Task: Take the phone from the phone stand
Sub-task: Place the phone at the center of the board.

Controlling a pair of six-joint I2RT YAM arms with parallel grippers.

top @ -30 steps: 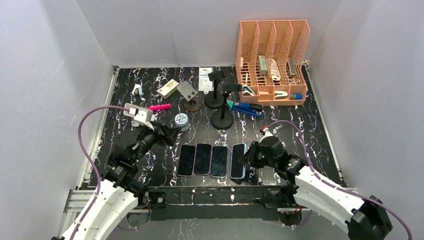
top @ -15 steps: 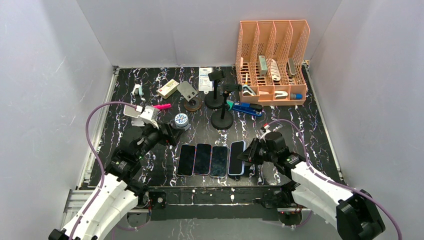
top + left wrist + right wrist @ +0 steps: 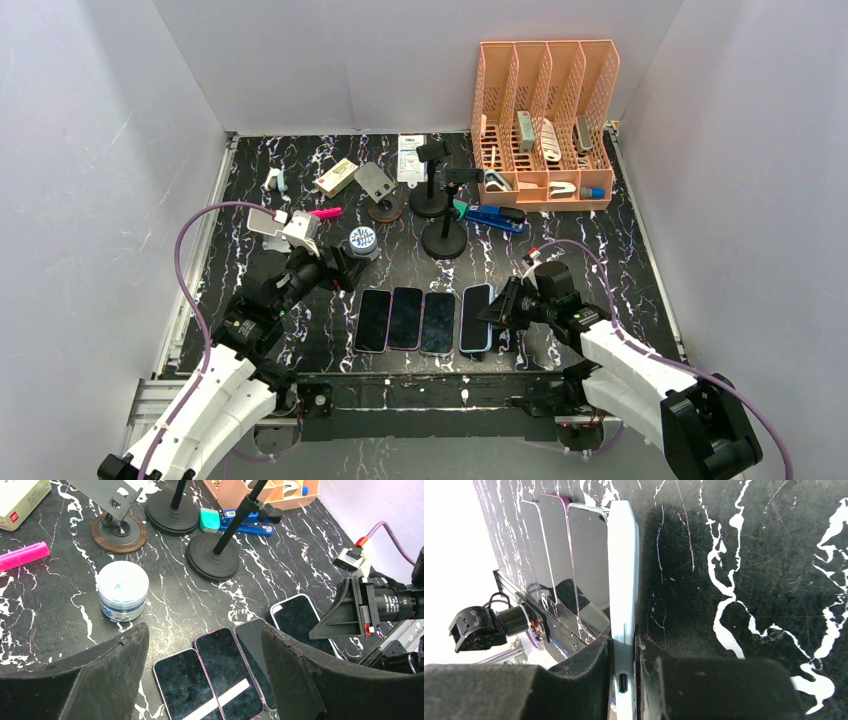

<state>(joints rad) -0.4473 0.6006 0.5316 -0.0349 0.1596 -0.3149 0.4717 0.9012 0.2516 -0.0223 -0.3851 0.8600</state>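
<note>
We note right gripper (image 3: 497, 313) eased slightly back and right, wrist now further out, elbow and upper arm drawn in toward centre. Phone (image 3: 476, 318) pinched in its fingers carried along, sitting touch further from us than before. Left gripper (image 3: 345, 269) dipped slightly. Purple cable (image 3: 190, 225) on left arm looped higher.

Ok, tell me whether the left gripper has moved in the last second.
Yes. The left gripper dipped slightly, while the white tub stayed put.
</note>
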